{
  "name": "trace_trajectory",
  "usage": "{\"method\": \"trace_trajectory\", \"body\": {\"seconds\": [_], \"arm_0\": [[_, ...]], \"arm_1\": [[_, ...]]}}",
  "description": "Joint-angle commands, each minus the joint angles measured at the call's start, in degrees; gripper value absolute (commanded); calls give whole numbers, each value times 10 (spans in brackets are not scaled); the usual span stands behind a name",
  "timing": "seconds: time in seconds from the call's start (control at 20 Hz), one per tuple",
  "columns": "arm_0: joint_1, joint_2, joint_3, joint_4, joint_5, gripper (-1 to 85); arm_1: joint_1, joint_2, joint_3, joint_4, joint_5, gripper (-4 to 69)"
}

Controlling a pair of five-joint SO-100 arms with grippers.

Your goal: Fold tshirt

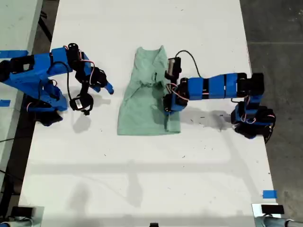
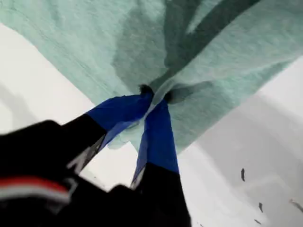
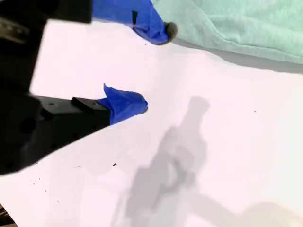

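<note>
While pinched shut on the pale mint-green cloth tshirt (image 2: 71, 42), first gripper (image 2: 154, 97) nearer; second gripper (image 3: 154, 68) open, empty, beside hem.

Both of my arms are made of bright blue plastic parts with black blocks at the joints. Thin black cables loop along them, and small red and white wires show near the joints. My first gripper (image 2: 154, 97) has two pointed tips wrapped in blue tape, on black fingers with a red and white stripe close by. My second gripper (image 3: 149, 66) has the same blue tape on its tips and black parts behind them. Each arm has a small black camera.
</note>
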Motion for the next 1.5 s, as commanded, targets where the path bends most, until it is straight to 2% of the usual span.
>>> {"method": "trace_trajectory", "body": {"seconds": [0.0, 0.05, 0.1, 0.15, 0.25, 0.45, 0.7, 0.9, 1.2, 1.45], "arm_0": [[11, 9, -4, -1, -6, 165], [11, 7, -4, -1, -6, 165], [11, 6, -4, 0, -6, 167], [11, 5, -4, 0, -6, 167], [13, 4, -4, 0, -6, 166], [18, 3, -8, -3, -10, 164], [45, -29, -45, -4, -18, 162], [83, -76, -108, -19, -21, 187], [95, -138, -159, -22, -22, 210], [93, -248, -126, -102, -33, 226]], "arm_1": [[-2, -42, 3, -98, 24, -15], [4, -62, 15, -129, 25, -18], [9, -78, 18, -140, 26, 59], [8, -72, 15, -131, 25, 226], [4, -33, -4, -78, 18, 331], [-14, 54, -87, 93, 15, 358], [-35, 166, -89, 193, 14, 378], [-32, 216, -27, 200, 24, 380], [-32, 221, -13, 186, 20, 382], [-37, 221, -11, 183, 18, 383]]}}
